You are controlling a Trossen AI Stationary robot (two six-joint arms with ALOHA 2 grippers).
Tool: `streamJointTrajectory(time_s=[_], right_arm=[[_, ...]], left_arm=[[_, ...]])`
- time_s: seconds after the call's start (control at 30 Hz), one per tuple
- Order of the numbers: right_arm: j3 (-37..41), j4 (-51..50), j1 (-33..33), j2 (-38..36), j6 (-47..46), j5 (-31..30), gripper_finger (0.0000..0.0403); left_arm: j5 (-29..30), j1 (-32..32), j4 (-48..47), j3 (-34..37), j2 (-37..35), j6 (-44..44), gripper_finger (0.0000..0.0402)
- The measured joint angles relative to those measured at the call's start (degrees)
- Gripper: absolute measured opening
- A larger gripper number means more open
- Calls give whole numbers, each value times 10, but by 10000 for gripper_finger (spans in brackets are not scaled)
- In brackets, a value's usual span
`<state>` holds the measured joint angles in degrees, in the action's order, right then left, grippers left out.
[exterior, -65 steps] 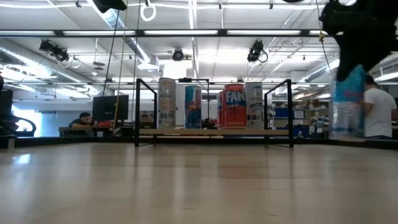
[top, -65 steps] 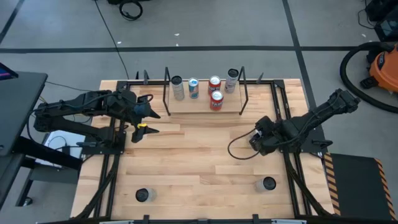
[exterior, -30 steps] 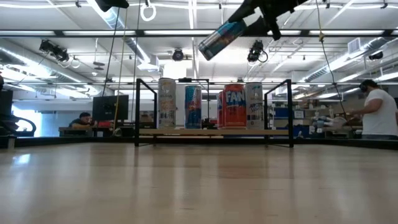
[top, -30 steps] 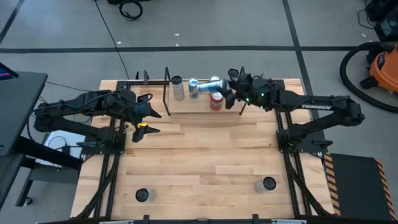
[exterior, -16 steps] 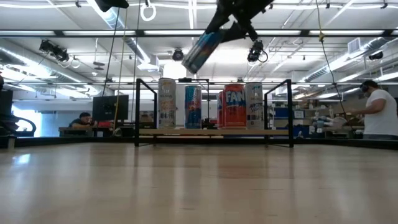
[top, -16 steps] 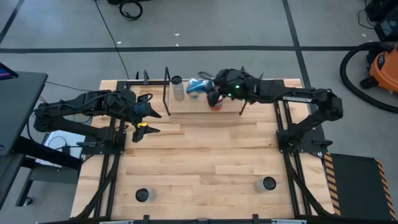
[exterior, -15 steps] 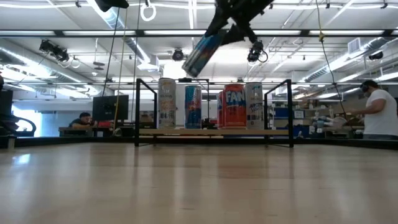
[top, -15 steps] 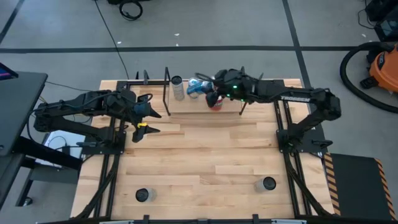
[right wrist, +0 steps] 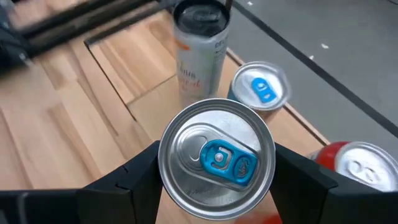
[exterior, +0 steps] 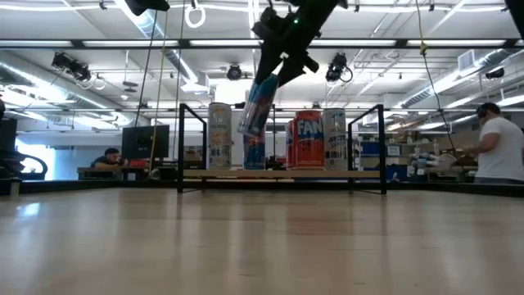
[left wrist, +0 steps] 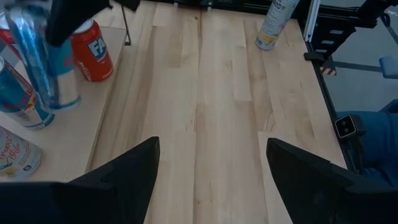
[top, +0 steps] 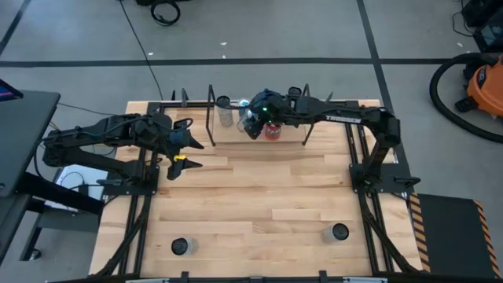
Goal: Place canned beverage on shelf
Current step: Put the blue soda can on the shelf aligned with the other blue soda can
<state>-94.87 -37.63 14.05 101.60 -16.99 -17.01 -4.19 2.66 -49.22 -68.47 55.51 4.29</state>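
The right claw (exterior: 260, 88) is clamped round a blue canned beverage (exterior: 255, 106), held tilted just above the shelf (top: 236, 135) where other cans (top: 273, 130) are parked. The left claw (top: 191, 154) is kept half open, empty, over the worktop (top: 259, 204) left of the shelf.

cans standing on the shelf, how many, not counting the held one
5: left white can, blue can behind the held can, two red cans, right white can; others may hide.

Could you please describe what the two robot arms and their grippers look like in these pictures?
Both arms are dark, jointed and slim. The right arm carries white lettering along its forearm and a small green light near the wrist. The left gripper has a yellow-orange marking by its fingers. In its wrist view, the right gripper shows broad, flat black fingers.
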Motion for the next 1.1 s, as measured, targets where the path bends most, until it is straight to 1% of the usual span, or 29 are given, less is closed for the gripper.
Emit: streamJointTrajectory(time_s=[0.2, 0.3, 0.77, 1.1], right_arm=[[-53, -63, 1, 49, 16, 3, 246], [-60, -80, 2, 66, 16, 2, 246], [-64, -74, 17, 98, 39, 22, 246], [-64, -69, 19, 103, 52, 31, 251]], left_arm=[[0, 0, 0, 0, 0, 0, 298], [0, 0, 0, 0, 0, 0, 298], [0, 0, -1, 0, 0, 0, 298], [0, 0, -1, 0, 0, 0, 298]])
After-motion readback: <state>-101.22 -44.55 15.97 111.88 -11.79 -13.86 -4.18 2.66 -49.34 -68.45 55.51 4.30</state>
